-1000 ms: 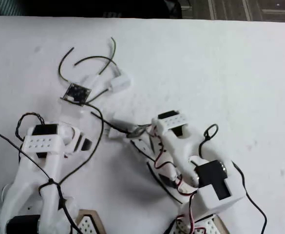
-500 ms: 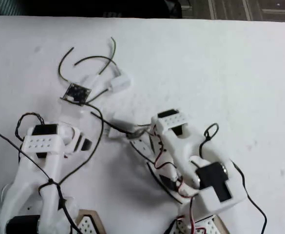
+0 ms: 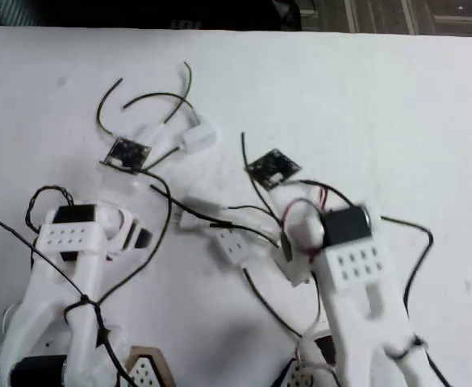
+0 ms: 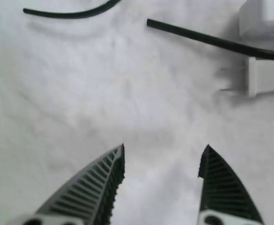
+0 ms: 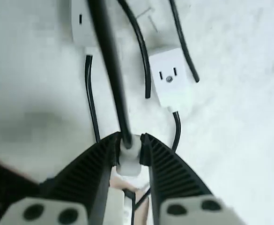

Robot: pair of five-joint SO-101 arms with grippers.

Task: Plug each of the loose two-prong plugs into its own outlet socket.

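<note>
Right gripper first: it is clamped tight on a small white plastic plug, with the thick black cord running out from between the jaws. On the table below lies a white rectangular outlet socket, two slots facing up, and thin black leads curve past both its sides. Over to the left gripper: black ribbed fingers spread wide apart, nothing between them, low over the white table. Ahead and off to one side, a loose white two-prong plug lies flat with its prongs bare. A black cable runs just beside it.
</note>
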